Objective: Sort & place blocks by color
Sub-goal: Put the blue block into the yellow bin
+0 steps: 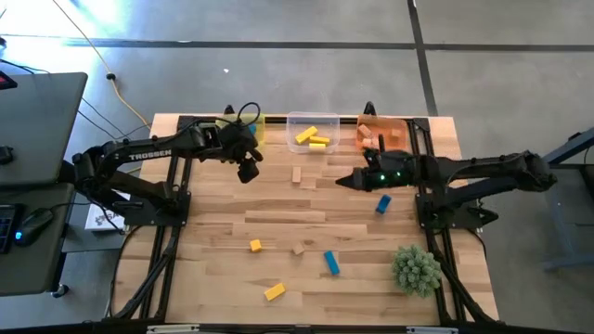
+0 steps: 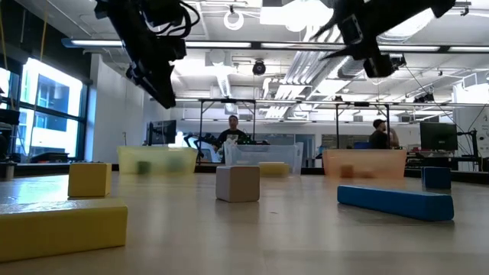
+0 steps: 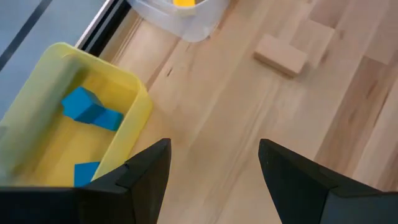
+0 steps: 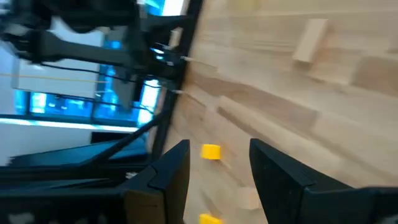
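I had the left gripper hanging in the upper-left-centre of the high view, just below the yellow bin, jaws wide apart and empty. Its wrist view showed blue blocks lying inside the yellow bin, a plain wood bar on the table beyond the fingers, and the edge of the clear bin with something yellow in it.

The right gripper sat right of centre in the high view, just below the orange bin, pointing left. Its wrist view showed the jaws partly apart with nothing between them, a small yellow block in the gap farther off, and a plain wood bar at upper right.

The high view alone gave the layout: yellow bars in the clear bin at top centre, a plain bar below it, a blue block just under the right arm, and a yellow cube, plain cube, blue bar and yellow bar spread across the lower middle. The green plant ball sat at lower right.

The low view showed the room: two people behind the bins, with a plain cube, a blue bar and yellow blocks in the foreground.
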You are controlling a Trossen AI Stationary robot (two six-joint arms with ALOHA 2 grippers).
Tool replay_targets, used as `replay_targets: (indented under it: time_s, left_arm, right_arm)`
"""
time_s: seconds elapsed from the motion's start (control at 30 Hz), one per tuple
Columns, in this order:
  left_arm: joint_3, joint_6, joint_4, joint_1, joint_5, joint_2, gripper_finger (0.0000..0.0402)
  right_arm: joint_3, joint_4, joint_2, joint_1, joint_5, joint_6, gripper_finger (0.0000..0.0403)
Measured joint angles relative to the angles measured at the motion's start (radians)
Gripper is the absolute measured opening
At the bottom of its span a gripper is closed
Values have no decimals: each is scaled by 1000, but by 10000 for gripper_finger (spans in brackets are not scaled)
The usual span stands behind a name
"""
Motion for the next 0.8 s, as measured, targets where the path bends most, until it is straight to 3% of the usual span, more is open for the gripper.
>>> replay_targets:
  time_s: [0.27, 0.4, 0.63, 0.8]
  left_arm:
    - [0, -30, 1, -36, 0, 0, 232]
    - [0, -93, -1, -60, 0, 0, 232]
    - [0, -105, -8, -100, 0, 0, 232]
    - [0, -105, -14, -117, 0, 0, 232]
  right_arm:
    - [8, 121, 9, 205, 222, 53, 154]
    - [97, 100, 69, 273, 273, 19, 153]
    - [333, -230, 228, 312, 287, 17, 153]
    - [489, -440, 368, 346, 232, 67, 153]
